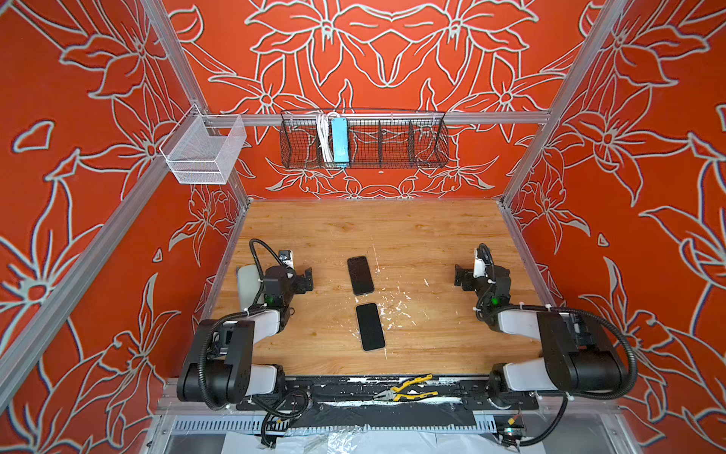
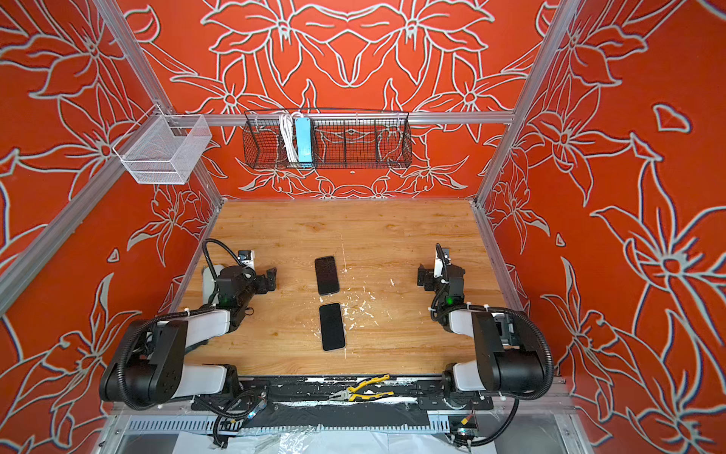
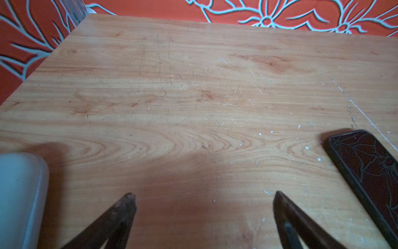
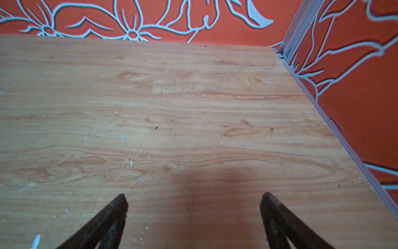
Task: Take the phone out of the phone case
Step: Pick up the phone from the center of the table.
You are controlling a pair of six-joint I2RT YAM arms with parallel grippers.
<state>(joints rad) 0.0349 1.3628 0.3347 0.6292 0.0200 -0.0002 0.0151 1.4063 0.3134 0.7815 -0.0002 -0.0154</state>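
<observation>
Wood-grain table [image 1: 432, 243], smooth with a low sheen, scratched and flecked with white. Glossy, glass-like face on the far phone [image 3: 370, 163], mirroring the wall print inside a matt dark rim; duller black on the near phone [image 1: 370, 326]. Smooth matt pale grey slab [image 3: 19, 194], bare brushed-metal frame rail [image 1: 491, 118], thin black wire basket [image 1: 393, 145].

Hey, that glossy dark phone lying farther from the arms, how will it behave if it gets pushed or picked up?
The glossy phone lies flat on the table, so it will probably slide rather than tip or roll. Its screen mirrors the wall pattern, so it is likely slick. It looks thin and rigid, so its edges may be hard to pinch.
</observation>
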